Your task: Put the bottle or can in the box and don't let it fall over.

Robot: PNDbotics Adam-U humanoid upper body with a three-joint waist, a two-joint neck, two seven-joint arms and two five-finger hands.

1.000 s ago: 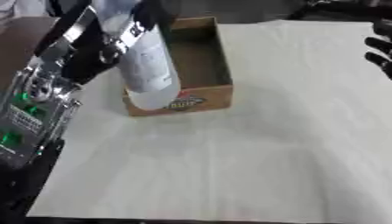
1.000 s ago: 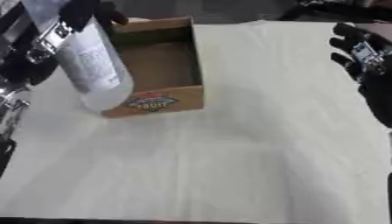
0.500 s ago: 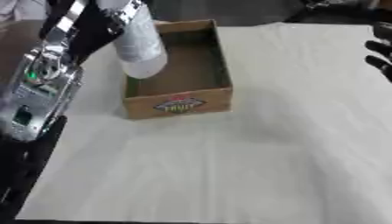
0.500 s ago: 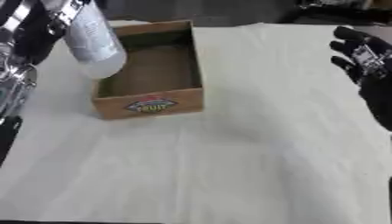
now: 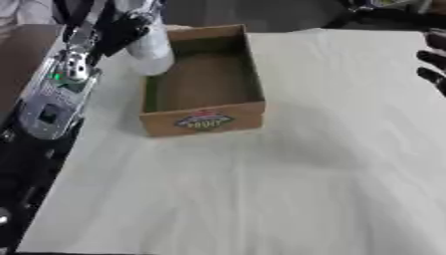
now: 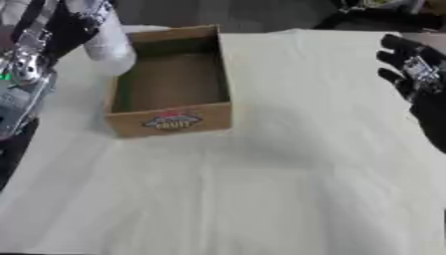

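The near part of the table (image 5: 261,199) is covered by a pale cloth (image 6: 287,189), creased here and there; farther back stands an open cardboard box (image 5: 202,82), brown, with a printed label on its near wall, its inside showing only bare floor; at the right edge, well apart from the box, the right hand (image 6: 416,77) rests with its dark fingers (image 6: 396,44) straight and spread, holding nothing; at the far left the left arm (image 5: 56,94), silver with a small green light, comes in along the table's edge, and the left hand (image 5: 118,32) has its black fingers curled round a white bottle (image 5: 150,47); the bottle hangs tilted just beyond those fingers, its lower end beside the box's far left corner, above the left wall and not inside the box.
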